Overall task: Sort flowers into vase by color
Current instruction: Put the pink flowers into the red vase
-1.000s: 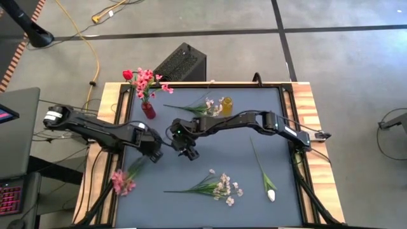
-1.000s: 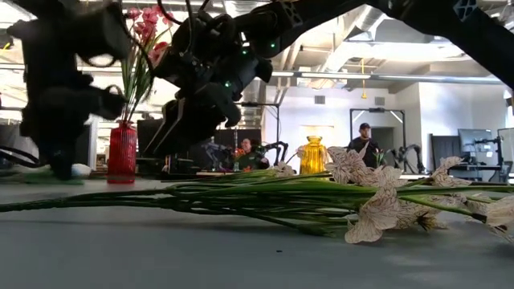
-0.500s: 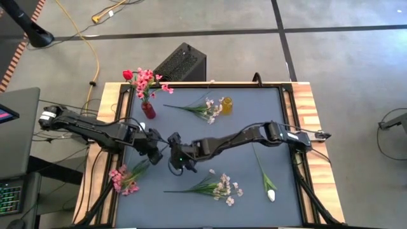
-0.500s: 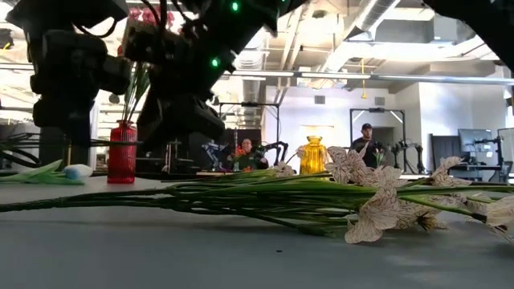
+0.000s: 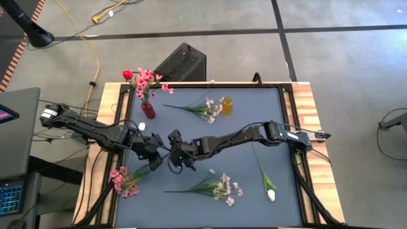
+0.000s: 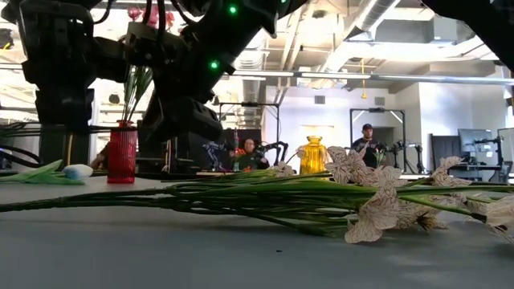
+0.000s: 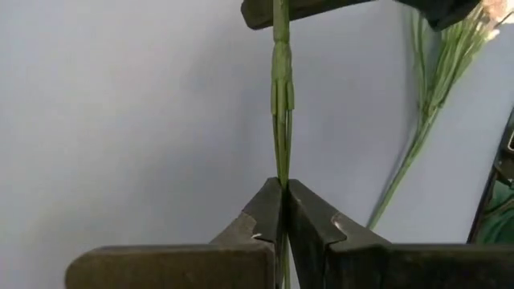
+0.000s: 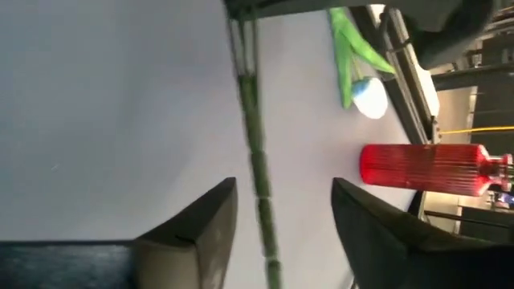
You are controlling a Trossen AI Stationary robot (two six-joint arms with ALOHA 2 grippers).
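A pink blossom spray point(image 5: 124, 181) lies at the mat's left edge, and its green stem point(image 7: 281, 88) runs up toward the table's middle. My left gripper point(image 5: 157, 154) point(image 7: 283, 186) is shut on that stem. My right gripper point(image 5: 173, 159) point(image 8: 281, 229) is open just beyond it, with the stem's free end point(image 8: 259, 185) passing between its fingers and touching neither. The red vase point(image 5: 148, 110) point(image 8: 426, 168) holds a red tulip and pink blossoms. A yellow vase point(image 5: 226, 105) stands at the far middle. My left gripper pinches the pink spray's bare stem point(image 7: 281, 172) between its two fingers, well away from the blossoms. The fingers slant down from the table's left. The stem runs on past the fingertips, clear of the mat, while the blossom end hangs lower at the mat's left edge.
One white tulip point(image 5: 141, 126) point(image 8: 368, 95) lies near the red vase and another point(image 5: 271, 193) at the near right. One pale blossom spray point(image 5: 203, 108) lies beside the yellow vase and another point(image 5: 219, 186) point(image 6: 361, 201) at the near middle. People sit in the room behind.
My right gripper has stayed near the table's middle and turned, coming up around the stem's free end beside my left gripper. My left gripper has risen a little and tipped, raising the stem while the blossoms stay at the mat's left edge.
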